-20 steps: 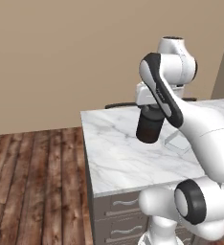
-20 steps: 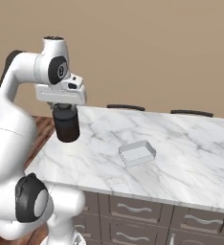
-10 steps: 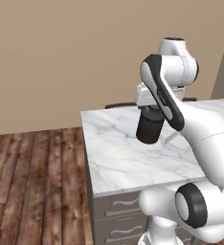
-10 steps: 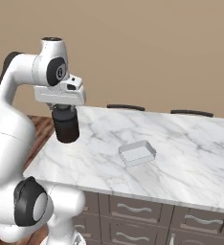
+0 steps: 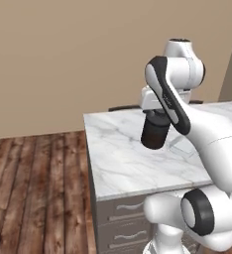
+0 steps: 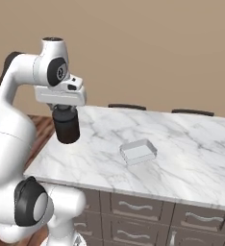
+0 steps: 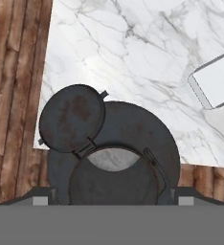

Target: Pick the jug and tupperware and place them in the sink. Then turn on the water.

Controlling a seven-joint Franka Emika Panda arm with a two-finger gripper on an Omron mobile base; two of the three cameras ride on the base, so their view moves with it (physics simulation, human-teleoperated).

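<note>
A wooden floor (image 5: 33,188) lies left of a white marble counter (image 6: 191,153). The gripper (image 6: 66,126) grips the dark jug (image 6: 68,129), lifted clear above the counter's left end. To its right the shallow pale tupperware (image 6: 139,152) sits on the marble, apparently empty. From the hand view, the jug's (image 7: 109,153) round lid (image 7: 72,117) shows, with the tupperware (image 7: 217,79) well apart.

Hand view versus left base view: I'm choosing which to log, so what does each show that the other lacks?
Hand view alone: the jug's top seen from above. Left base view alone: the tan wall and the counter's grey drawers. Both: the dark jug held off the marble counter, and wood floor.
</note>
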